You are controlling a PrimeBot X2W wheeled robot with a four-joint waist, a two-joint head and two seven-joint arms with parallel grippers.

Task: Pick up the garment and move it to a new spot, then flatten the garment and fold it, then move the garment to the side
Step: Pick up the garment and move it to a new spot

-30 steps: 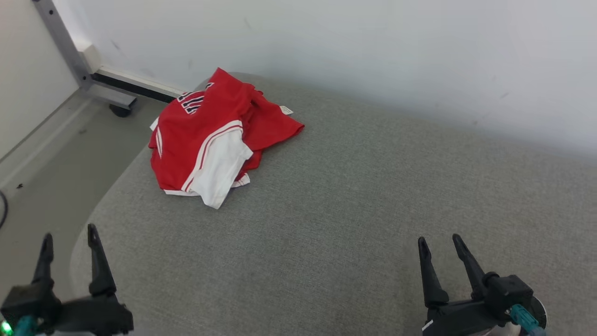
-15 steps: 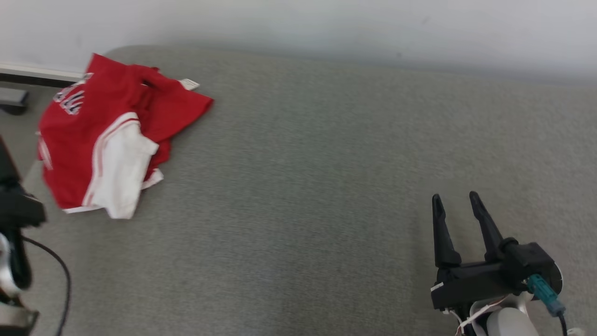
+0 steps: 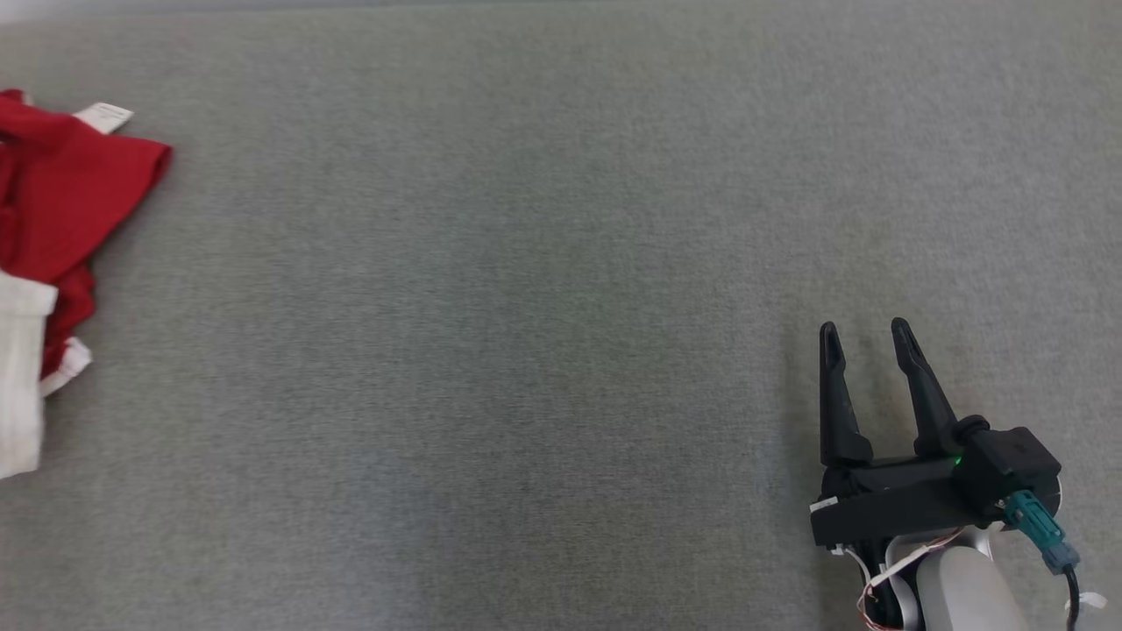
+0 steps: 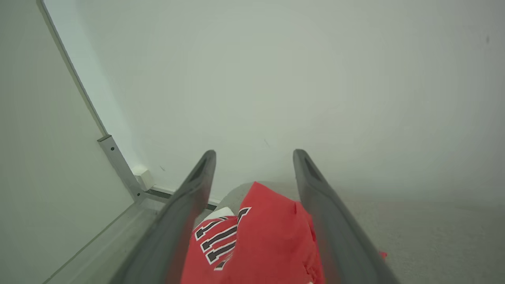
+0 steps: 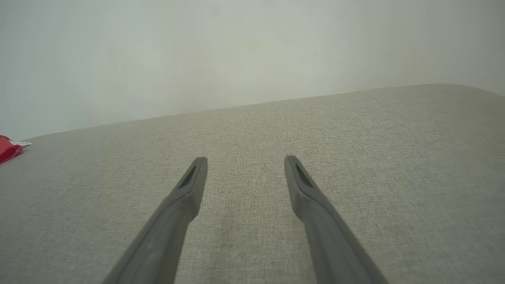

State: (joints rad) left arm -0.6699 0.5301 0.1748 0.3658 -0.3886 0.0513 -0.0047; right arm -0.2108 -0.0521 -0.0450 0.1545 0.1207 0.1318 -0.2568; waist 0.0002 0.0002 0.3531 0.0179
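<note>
Since the frame a second ago the head camera has swung to the robot's right, so the whole picture has slid over: the garment (image 3: pixel 61 193), which sat upper-middle then, now lies cut off by the left edge, and the right gripper (image 3: pixel 864 327) stands higher in the picture. In the head view the garment is a crumpled red heap with a white part at its lower side and a small white tag (image 3: pixel 103 116) at its top corner, resting on the grey fabric surface (image 3: pixel 526 307). The right gripper is at the lower right, well apart from the garment, its two dark fingers spread with nothing between them (a small green light shows on its body). In the left wrist view the left gripper (image 4: pixel 254 153) has its fingers spread wide. The garment (image 4: pixel 268 236) shows in the gap between them, red with dark, white-edged lettering (image 4: pixel 217 236); whether the fingers touch the cloth I cannot tell. Behind it are a pale wall (image 4: pixel 315 79) and a grey metal post (image 4: pixel 118 165). In the right wrist view the right gripper's fingers stand open over bare grey fabric, and a red corner of the garment (image 5: pixel 8 152) peeks in at the far left.
</note>
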